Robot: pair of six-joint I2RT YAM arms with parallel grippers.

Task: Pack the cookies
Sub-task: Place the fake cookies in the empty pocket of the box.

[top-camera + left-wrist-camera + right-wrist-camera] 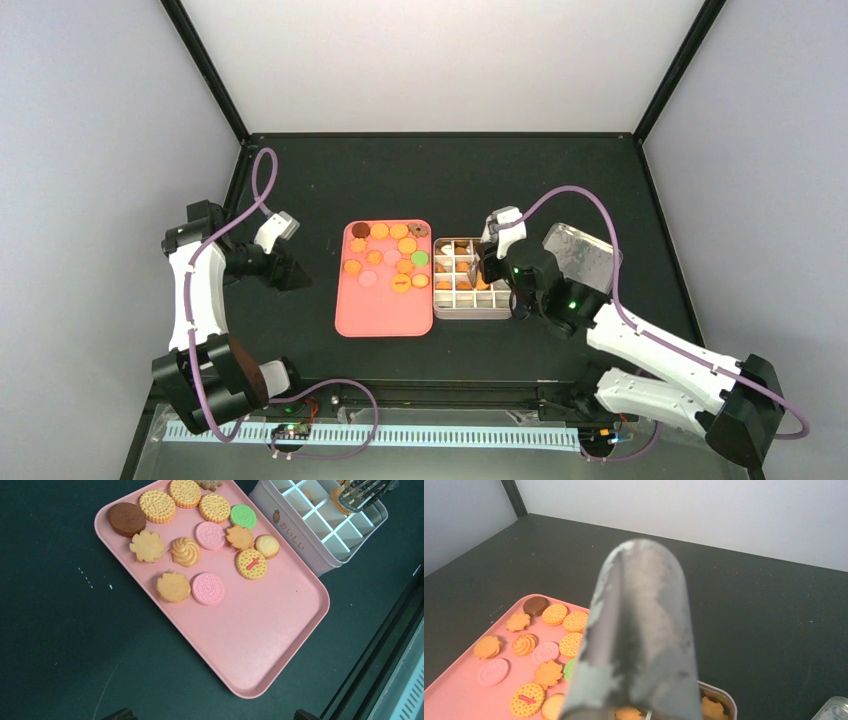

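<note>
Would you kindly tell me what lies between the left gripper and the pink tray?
Only bare black table; the top view shows that gap between the left gripper and the tray.

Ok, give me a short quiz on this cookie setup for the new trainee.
1. True or false: the green cookie lies on the pink tray.
2. What does the right gripper hold above the box? A: tongs. B: a spoon. C: nothing.
3. How many pink cookies are on the tray?
Key: 1 true; 2 A; 3 two.
</note>
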